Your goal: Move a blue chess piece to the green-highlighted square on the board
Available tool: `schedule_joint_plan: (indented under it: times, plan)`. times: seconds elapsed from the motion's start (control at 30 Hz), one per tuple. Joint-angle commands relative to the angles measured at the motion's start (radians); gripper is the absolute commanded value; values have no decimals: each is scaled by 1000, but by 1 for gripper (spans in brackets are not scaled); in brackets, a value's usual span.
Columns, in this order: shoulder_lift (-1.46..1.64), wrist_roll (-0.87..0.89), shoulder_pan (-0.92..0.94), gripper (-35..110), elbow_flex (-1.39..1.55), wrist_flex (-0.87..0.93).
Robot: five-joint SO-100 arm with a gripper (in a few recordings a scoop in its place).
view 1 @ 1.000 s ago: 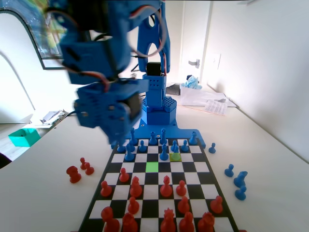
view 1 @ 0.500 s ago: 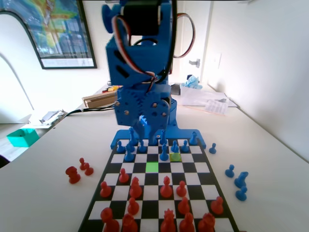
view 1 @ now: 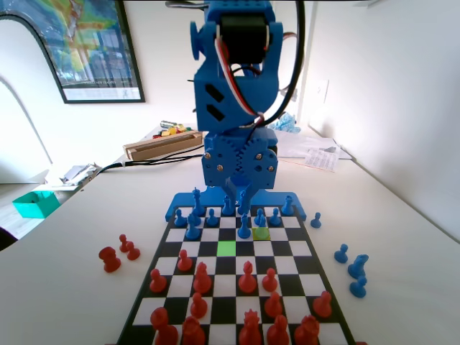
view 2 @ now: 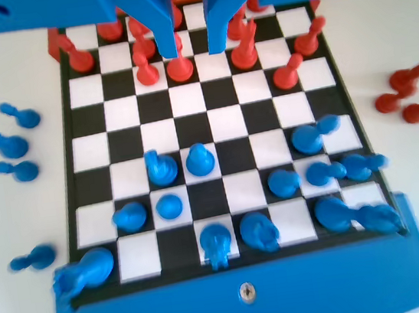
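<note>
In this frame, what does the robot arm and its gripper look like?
The arm is bright blue printed plastic in blocky segments, with a black servo set in near the top and red, white and black cables looping beside it. The gripper has two flat blue jaws; the wrist housing shows small dark screw holes.

Blue arm (view 1: 237, 100) folded tall, wrist pitched downward. Gripper (view 2: 193, 47) raised well above the board (view 2: 214, 129), over its blue-piece end, pointing down. Jaws parted by a narrow gap, nothing between them.

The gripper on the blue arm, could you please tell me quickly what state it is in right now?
Gripper: nearly shut, holding nothing, raised above the board.
</note>
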Motion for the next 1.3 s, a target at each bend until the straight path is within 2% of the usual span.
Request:
schedule_joint_plan:
  times: [0.0, 0.3, 1.27]
  plan:
    - [80, 0, -17, 9, 17, -28]
    - [81, 35, -61, 9, 106, -103]
    - [-138, 143, -192, 9, -9, -67]
